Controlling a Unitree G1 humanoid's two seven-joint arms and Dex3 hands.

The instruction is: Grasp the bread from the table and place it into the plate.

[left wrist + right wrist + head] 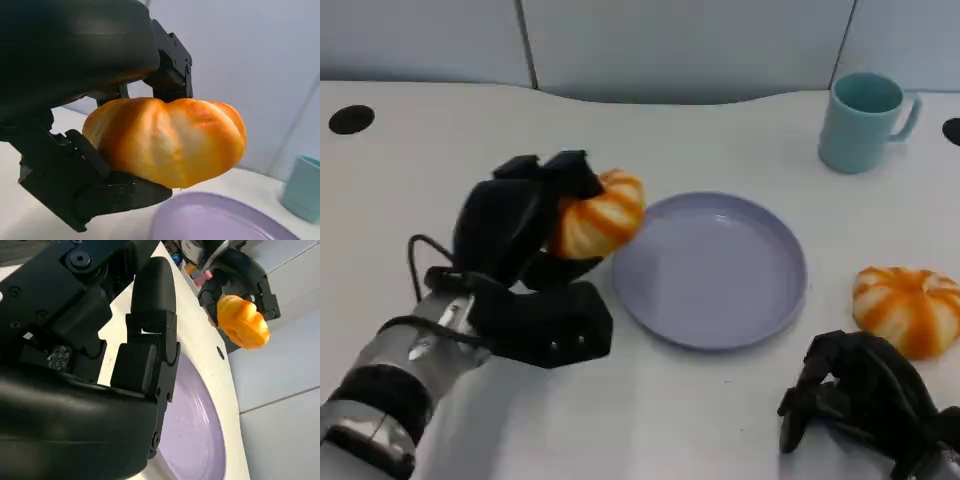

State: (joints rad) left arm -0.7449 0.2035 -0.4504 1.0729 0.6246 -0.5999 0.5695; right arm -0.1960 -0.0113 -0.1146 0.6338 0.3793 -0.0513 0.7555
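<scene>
Your left hand [525, 240] holds the bread [602, 215] beside the plate [712, 270]; right hand [865, 400] curled, holding nothing. Bread looks light, soft: grip its sides gently

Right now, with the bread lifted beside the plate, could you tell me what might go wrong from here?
The left robot hand holds the bread at the plate's left rim, not over its middle; released now, it might land on the rim and roll onto the table. The bread bulges out past the fingers, so it could slip as it is carried across.
</scene>
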